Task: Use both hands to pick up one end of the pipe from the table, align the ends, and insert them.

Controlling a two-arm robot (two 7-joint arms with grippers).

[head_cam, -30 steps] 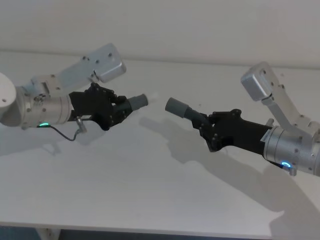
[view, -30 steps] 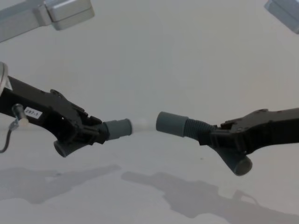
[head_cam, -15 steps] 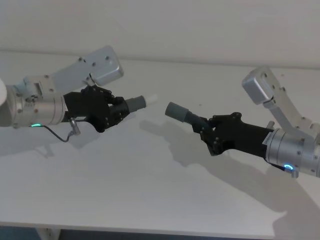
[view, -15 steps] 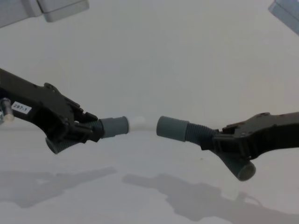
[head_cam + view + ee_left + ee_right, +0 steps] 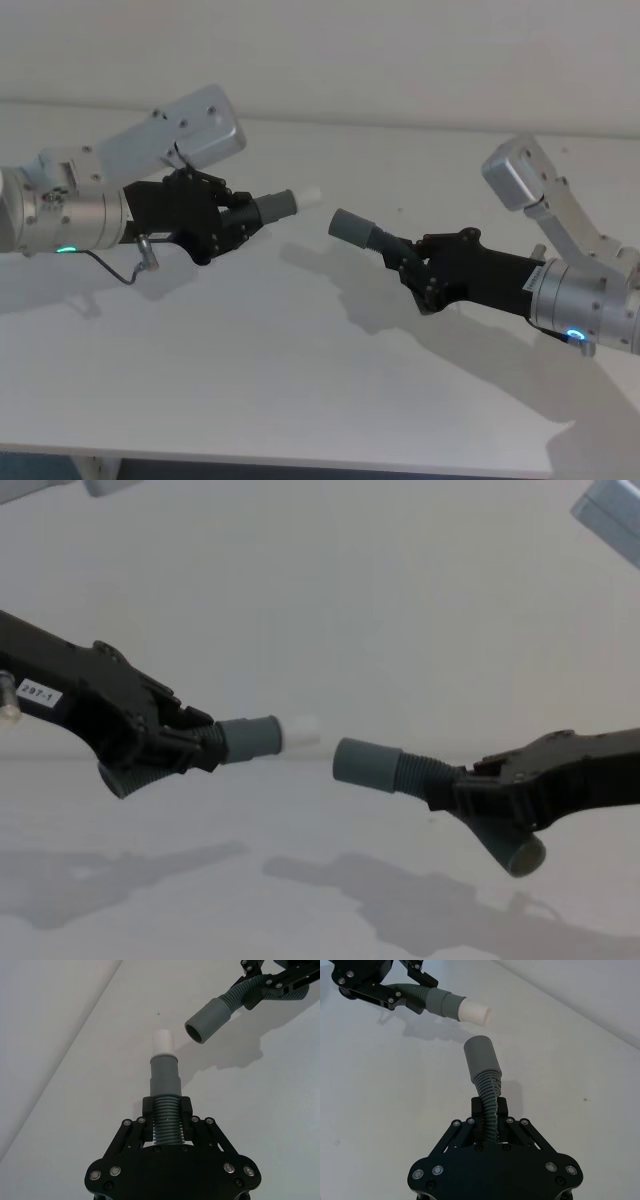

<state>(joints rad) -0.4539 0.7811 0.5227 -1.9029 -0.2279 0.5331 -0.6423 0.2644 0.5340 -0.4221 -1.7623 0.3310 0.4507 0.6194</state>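
- L gripper (image 5: 236,213): left side, jaws clamped on ribbed middle of L pipe (image 5: 270,208), held in air above counter (image 5: 300,380)
- L pipe: white tip (image 5: 308,194) faces R pipe (image 5: 410,773)
- R gripper (image 5: 408,264): right side, jaws closed round R pipe's ribs, also off counter
- Ends: tip and open grey cuff (image 5: 350,226) near but apart, not in line; cuff lower in chest view

Pipe (image 5: 250,740) in left tool (image 5: 195,748) rose; pipe (image 5: 368,765) in right tool (image 5: 455,792) sank.
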